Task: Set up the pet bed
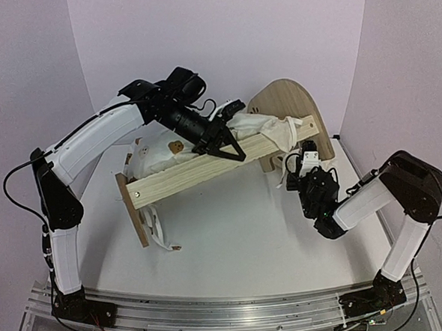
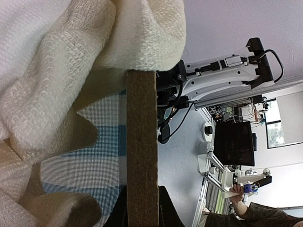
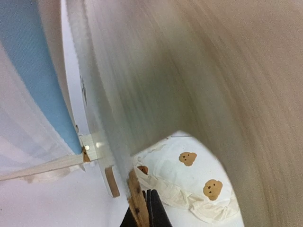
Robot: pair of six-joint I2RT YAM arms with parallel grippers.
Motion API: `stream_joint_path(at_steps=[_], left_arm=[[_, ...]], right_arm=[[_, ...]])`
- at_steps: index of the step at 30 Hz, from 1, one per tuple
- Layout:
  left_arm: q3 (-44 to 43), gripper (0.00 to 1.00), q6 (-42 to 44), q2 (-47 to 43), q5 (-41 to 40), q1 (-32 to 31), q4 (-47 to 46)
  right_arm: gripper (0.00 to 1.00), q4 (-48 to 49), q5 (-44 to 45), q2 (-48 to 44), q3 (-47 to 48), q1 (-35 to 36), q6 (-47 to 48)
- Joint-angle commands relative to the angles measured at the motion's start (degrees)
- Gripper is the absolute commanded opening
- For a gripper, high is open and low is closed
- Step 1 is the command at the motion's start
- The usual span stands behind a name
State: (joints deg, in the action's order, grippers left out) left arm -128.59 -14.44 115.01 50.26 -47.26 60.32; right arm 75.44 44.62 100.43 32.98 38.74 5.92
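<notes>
Clamping seemingly light, stiff side rail (image 1: 178, 181) of pet bed (image 1: 206, 174) in left gripper (image 1: 223, 146); right gripper (image 1: 300, 162) clenched beside end board (image 1: 288, 101) (better gripped by wood than limp duvet (image 1: 160, 150)).

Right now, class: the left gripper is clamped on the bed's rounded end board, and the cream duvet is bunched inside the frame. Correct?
No. The left gripper is clamped on the long side rail, not the rounded end board, as the left wrist view shows. The cream duvet is indeed bunched inside the frame.
</notes>
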Motion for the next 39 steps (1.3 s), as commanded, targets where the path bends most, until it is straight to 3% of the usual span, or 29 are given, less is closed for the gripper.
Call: stream_joint_path(at_steps=[1,5,10,16,24,29,39], left_arm=[[-2.0,0.0,10.8,-11.0,3.9,2.1,-24.6],[-0.8,0.0,19.1,-10.0,-2.2,3.6,-22.4],[3.2,0.0,28.8,-9.2,-8.1,6.6,-20.9],[13.9,0.0,42.4,-10.7,-12.4,8.2,-21.5],[25.4,0.0,53.7,-10.2,-16.0,9.9,-23.4],[33.8,0.0,58.1,-9.3,-19.3,11.5,-28.7],[37.5,0.0,58.7,-4.9,-21.1,12.8,-32.1]], right_arm=[[0.0,6.0,-0.7,-5.3,-5.3,3.1,-0.6],[0.0,-6.8,-6.1,-13.2,-10.3,7.1,-3.8],[0.0,-41.1,-14.5,-27.8,-11.7,8.7,-16.4],[0.0,-64.7,-20.2,-37.7,-11.8,9.6,-20.1],[0.0,-74.6,-35.4,-32.3,-5.8,9.8,-18.8],[0.0,-75.3,-47.5,-27.1,-2.3,10.7,-19.0],[0.0,-83.7,-56.0,-25.6,4.1,11.5,-19.8]])
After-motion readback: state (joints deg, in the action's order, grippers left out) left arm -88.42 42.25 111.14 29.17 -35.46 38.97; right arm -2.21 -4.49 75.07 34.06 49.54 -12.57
